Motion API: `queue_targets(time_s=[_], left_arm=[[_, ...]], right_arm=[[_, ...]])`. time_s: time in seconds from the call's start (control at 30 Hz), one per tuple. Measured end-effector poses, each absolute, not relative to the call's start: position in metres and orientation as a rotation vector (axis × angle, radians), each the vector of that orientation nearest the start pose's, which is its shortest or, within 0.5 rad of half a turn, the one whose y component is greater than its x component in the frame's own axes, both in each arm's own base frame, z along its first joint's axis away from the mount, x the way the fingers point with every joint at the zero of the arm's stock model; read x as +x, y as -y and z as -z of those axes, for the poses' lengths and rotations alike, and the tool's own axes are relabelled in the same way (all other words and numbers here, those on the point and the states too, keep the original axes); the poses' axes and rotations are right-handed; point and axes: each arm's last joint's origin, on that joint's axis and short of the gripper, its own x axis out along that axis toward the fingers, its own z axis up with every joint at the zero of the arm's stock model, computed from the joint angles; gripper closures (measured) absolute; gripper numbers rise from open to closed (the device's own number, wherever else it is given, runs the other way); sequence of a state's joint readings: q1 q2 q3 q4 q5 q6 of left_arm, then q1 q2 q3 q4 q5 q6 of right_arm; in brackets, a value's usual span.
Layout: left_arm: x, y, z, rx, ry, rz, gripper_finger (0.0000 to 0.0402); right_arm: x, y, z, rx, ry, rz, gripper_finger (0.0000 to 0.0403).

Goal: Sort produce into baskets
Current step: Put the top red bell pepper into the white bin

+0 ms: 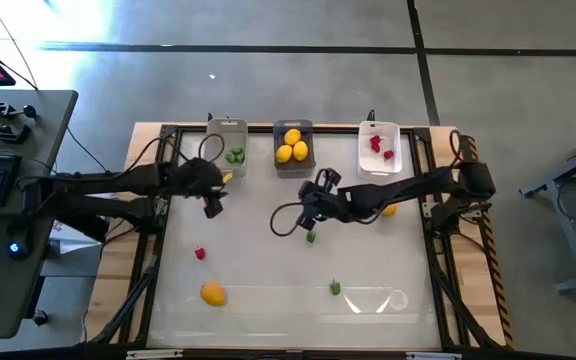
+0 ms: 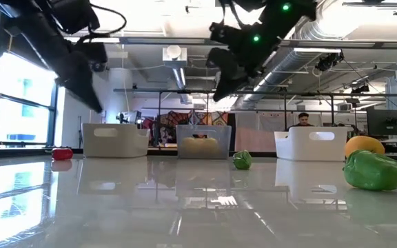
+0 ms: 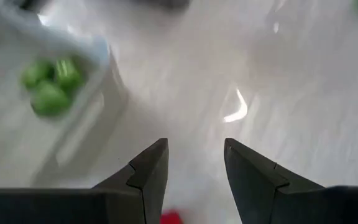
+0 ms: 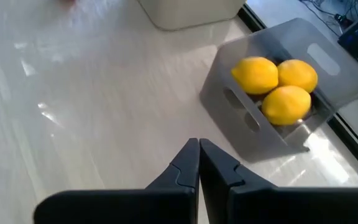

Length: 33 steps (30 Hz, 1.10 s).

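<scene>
Three baskets stand in a row at the table's far edge. The clear one (image 1: 228, 140) holds green pieces (image 3: 48, 87), the dark grey one (image 1: 293, 146) holds three yellow lemons (image 4: 278, 87), and the white one (image 1: 379, 150) holds red berries (image 1: 380, 148). Loose produce lies on the table: a green bit (image 1: 311, 237), a red berry (image 1: 200, 254), an orange fruit (image 1: 213, 294), another green piece (image 1: 335, 288) and an orange fruit (image 1: 389, 210) by the right arm. My left gripper (image 3: 194, 168) hangs open and empty near the clear basket. My right gripper (image 4: 199, 152) is shut and empty, above the table in front of the grey basket.
A raised frame rail (image 1: 158, 250) borders the white tabletop on the left and right. A small yellow piece (image 1: 227, 177) lies just in front of the clear basket. The table's near half holds only the few loose pieces.
</scene>
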<state>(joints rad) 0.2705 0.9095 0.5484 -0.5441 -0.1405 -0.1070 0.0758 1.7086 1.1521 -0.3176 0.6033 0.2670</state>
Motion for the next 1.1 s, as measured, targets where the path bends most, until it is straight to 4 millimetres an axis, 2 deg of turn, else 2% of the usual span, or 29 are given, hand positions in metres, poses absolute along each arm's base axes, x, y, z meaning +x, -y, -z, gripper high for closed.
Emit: queue_targets(time_s=[0.27,0.4,0.57,0.77,0.93,1.1], left_arm=[[0.166,-0.047,-0.188,-0.207,-1.024,-0.511,0.0257],[0.172,-0.051,-0.174,-0.234,-1.138,-0.558,0.0257],[0.183,-0.058,-0.172,-0.246,-1.274,-0.653,0.0257],[0.185,-0.058,-0.155,-0.275,-1.445,-0.694,0.0257],[0.187,-0.059,-0.145,-0.273,-1.501,-0.694,0.0257],[0.187,-0.059,-0.145,-0.279,-1.508,-0.69,0.0263]], right_arm=[[0.347,-0.011,-0.22,-0.04,-0.73,0.602,0.0402],[0.348,-0.011,-0.22,-0.04,-0.728,0.603,0.0402],[0.348,-0.011,-0.22,-0.04,-0.729,0.603,0.0403],[0.347,-0.011,-0.22,-0.043,-0.732,0.603,0.0403],[0.347,-0.011,-0.219,-0.044,-0.737,0.604,0.0403],[0.347,-0.011,-0.219,-0.043,-0.736,0.604,0.0403]])
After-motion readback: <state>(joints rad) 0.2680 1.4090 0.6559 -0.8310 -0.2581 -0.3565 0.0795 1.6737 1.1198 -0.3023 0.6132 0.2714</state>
